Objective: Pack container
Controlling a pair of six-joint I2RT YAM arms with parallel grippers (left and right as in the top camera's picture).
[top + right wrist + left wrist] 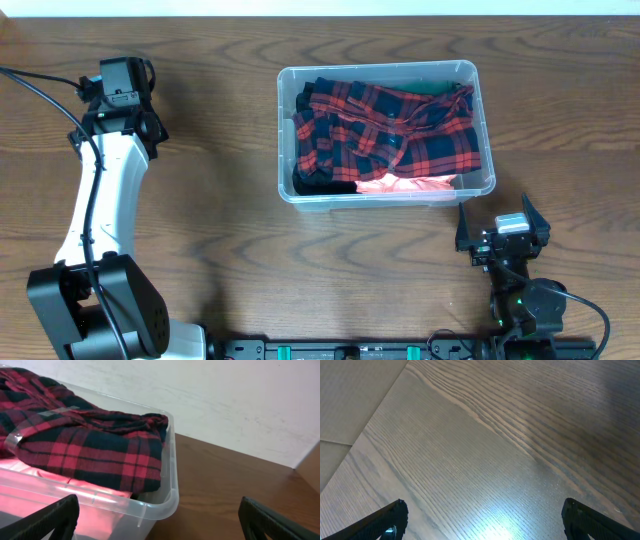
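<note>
The clear plastic container [385, 195] stands at the table's centre right. It holds a red and black plaid garment [390, 130] over a pink cloth [405, 184] and dark clothing. In the right wrist view the container's near corner [165, 505] shows with the plaid garment [85, 445] heaped inside. My right gripper [503, 232] is open and empty, just in front of the container's right front corner. My left gripper [120, 82] is open and empty at the far left, over bare wood [485, 460].
The table's back edge runs behind the container, with a pale wall [225, 400] beyond. The left arm's white link [100, 200] stretches along the left side. A black rail [350, 350] lies at the front edge.
</note>
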